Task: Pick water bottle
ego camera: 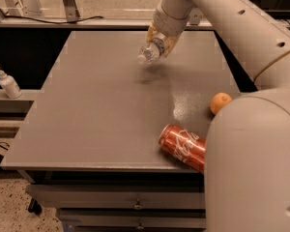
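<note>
Holds the water bottle (149, 53) in the gripper (159, 40), closed round its body, above the far part of the table (87, 120), clear of the surface with a shadow beneath. Hangs tilted, white cap down toward the near left, long axis running up and far-right into the gripper. Seems to need only a steady lift, well apart from the red can (182, 147) and the orange (220, 103) at the near right.

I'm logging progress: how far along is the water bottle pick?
Done: the gripper is shut on the water bottle over the far side of the table. In hand: the bottle hangs tilted, cap down, above its shadow. Left: probably just lifting clear.
</note>
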`<action>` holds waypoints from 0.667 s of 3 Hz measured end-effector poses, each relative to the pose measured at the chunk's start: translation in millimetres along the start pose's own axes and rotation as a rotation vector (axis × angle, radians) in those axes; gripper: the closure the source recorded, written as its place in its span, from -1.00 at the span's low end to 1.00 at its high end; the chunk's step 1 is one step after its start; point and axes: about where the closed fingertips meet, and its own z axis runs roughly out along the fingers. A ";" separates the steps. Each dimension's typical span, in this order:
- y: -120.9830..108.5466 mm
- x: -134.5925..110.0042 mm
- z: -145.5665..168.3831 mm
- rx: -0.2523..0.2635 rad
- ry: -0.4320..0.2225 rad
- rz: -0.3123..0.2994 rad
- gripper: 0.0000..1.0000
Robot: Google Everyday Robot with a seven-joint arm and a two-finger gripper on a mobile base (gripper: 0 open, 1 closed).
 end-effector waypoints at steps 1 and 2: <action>-15.8 -34.9 -21.1 0.103 -0.096 0.036 1.00; -15.8 -34.9 -20.9 0.103 -0.096 0.036 1.00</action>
